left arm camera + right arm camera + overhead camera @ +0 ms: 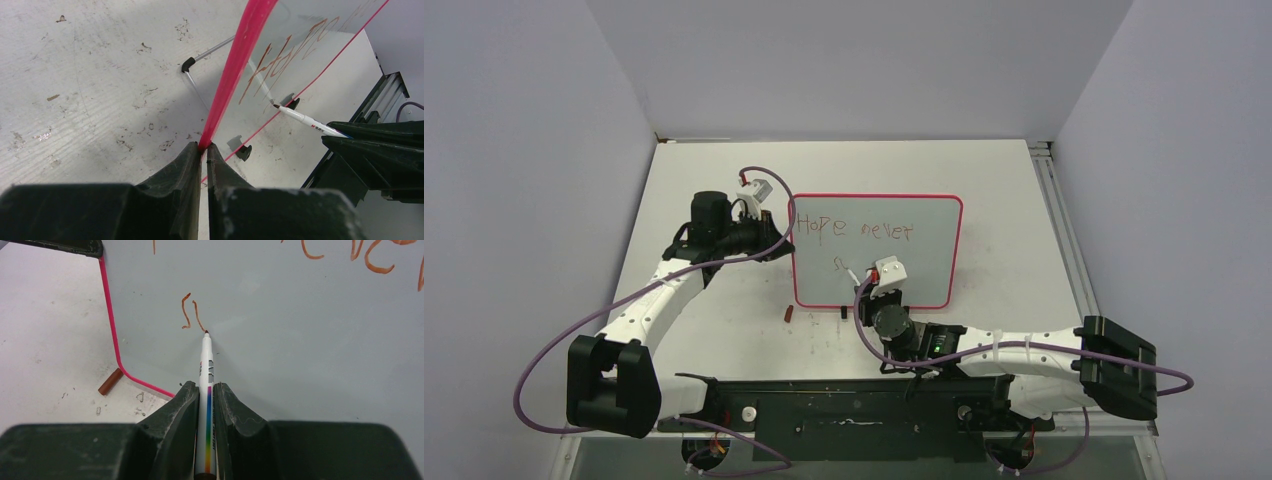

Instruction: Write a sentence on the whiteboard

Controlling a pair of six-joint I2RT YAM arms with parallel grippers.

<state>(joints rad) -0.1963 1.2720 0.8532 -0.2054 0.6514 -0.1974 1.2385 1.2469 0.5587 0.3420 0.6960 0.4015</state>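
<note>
Whiteboard [924, 262], white with pink-red frame [240, 60], reads "Hope never"; second line [191, 312] barely started. Right pincer [206, 386] clamps white marker [205, 355]; left pincer [204, 146] pinches the frame.

The small rectangular white whiteboard with a thin pink-red frame [924, 265] carries shaky reddish-brown handwriting [854, 229] reading "Hope never" along its top edge. Two strokes [192, 312] lower down, toward its lower left corner, spell nothing legible. The barrel print on the white marker pen [206, 365] is too small to read.

Sentence [854, 231]: lower line illegibly small overhead
</note>
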